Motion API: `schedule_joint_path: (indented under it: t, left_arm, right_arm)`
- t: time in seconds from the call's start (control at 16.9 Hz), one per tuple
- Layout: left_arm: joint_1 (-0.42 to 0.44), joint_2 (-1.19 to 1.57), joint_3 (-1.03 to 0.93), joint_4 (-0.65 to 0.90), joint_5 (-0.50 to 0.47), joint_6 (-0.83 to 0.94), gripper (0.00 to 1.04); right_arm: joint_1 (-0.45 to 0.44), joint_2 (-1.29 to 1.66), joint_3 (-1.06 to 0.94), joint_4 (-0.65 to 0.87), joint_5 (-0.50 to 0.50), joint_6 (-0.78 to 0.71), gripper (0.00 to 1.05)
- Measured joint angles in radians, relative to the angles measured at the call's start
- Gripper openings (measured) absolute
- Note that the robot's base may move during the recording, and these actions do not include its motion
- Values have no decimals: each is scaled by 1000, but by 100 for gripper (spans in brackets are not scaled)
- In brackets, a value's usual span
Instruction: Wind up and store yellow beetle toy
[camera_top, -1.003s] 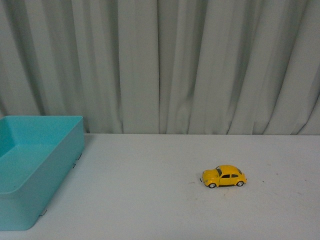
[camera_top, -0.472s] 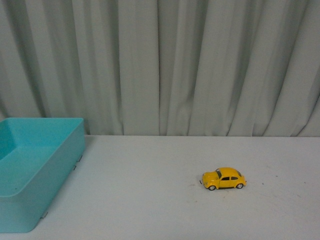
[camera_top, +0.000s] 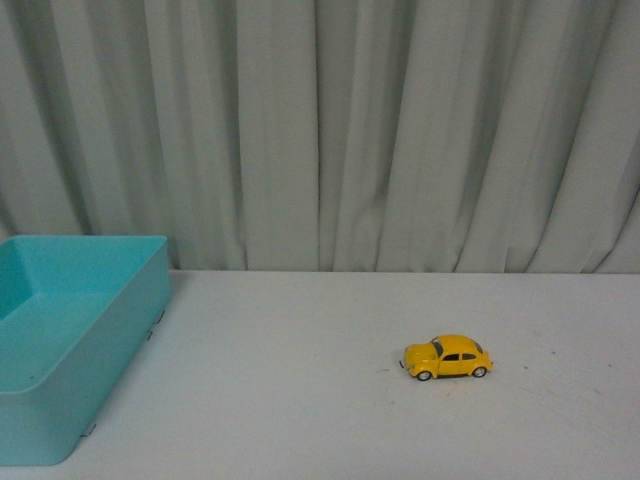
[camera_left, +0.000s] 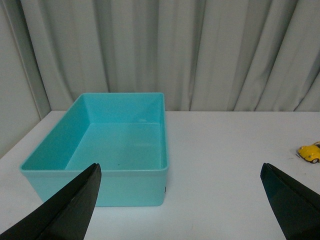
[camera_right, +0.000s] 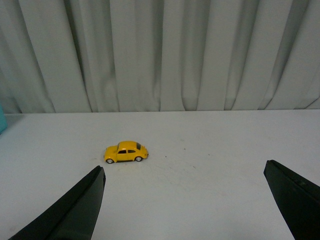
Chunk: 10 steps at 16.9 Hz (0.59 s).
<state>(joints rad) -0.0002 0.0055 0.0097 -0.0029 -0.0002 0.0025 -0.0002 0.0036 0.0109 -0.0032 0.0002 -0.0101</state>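
Observation:
The yellow beetle toy (camera_top: 447, 357) stands on its wheels on the white table, right of centre in the front view. It also shows in the right wrist view (camera_right: 126, 152) and at the edge of the left wrist view (camera_left: 311, 152). A turquoise box (camera_top: 60, 340) sits at the table's left; its inside (camera_left: 117, 150) holds nothing. My left gripper (camera_left: 182, 200) is open and empty, hovering just in front of the box. My right gripper (camera_right: 185, 200) is open and empty, some way short of the toy. Neither gripper shows in the front view.
A pale pleated curtain (camera_top: 330, 130) hangs behind the table's far edge. The white tabletop (camera_top: 300, 400) stretches between the box and the toy.
The front view has shifted slightly, so the toy and box sit a few pixels lower. The toy itself has not moved on the table.

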Motion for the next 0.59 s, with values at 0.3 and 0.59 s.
schedule_joint_path:
  t: [0.3,0.59]
  left_arm:
    - [0,0,0,0,0,0,98]
    - [0,0,0,0,0,0,98]
  right_arm:
    - [0,0,0,0,0,0,98]
    - [0,0,0,0,0,0,98]
